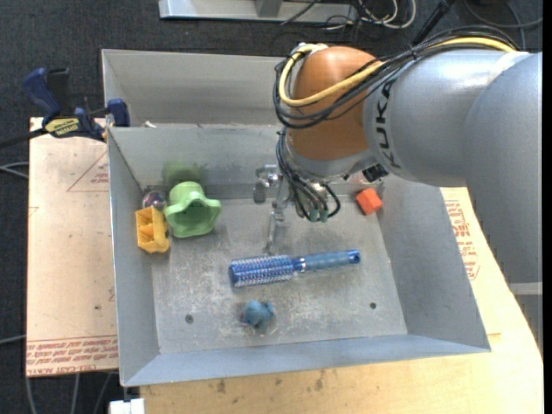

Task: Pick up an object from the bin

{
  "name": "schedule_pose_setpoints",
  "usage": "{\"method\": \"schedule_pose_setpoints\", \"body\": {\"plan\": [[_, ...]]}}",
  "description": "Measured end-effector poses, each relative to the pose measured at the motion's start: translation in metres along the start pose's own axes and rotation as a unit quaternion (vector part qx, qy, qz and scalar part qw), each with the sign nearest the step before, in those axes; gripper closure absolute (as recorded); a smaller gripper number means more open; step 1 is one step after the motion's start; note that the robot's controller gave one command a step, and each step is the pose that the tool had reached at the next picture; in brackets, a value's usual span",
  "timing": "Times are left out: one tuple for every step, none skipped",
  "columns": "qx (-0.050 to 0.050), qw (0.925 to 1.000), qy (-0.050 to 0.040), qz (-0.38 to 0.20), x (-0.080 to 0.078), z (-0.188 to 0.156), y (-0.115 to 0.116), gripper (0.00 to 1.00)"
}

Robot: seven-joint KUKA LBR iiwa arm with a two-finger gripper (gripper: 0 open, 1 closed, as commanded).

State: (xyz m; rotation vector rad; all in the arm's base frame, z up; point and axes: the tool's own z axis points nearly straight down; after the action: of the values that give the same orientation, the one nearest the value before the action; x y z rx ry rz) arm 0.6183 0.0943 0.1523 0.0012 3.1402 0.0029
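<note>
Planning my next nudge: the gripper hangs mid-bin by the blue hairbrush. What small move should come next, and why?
Probably a short drop toward the blue hairbrush, the nearest thing. The tip of the gripper shows just beyond its bristle head, with nothing between them. The green cup and orange block lie farther off.

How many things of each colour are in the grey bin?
Blue: 2, the hairbrush and the small lump
Green: 1, the cup-shaped thing
Yellow: 1, the yellow block
Orange: 1, the little orange block
Purplish: 1, the small ball
Total: 6
</note>
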Motion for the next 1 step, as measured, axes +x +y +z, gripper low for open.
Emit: {"method": "schedule_pose_setpoints", "body": {"plan": [[0.002, 0.9999, 0.0066, -0.012, 0.0771, 0.0872, -0.0458, 0.0]]}}
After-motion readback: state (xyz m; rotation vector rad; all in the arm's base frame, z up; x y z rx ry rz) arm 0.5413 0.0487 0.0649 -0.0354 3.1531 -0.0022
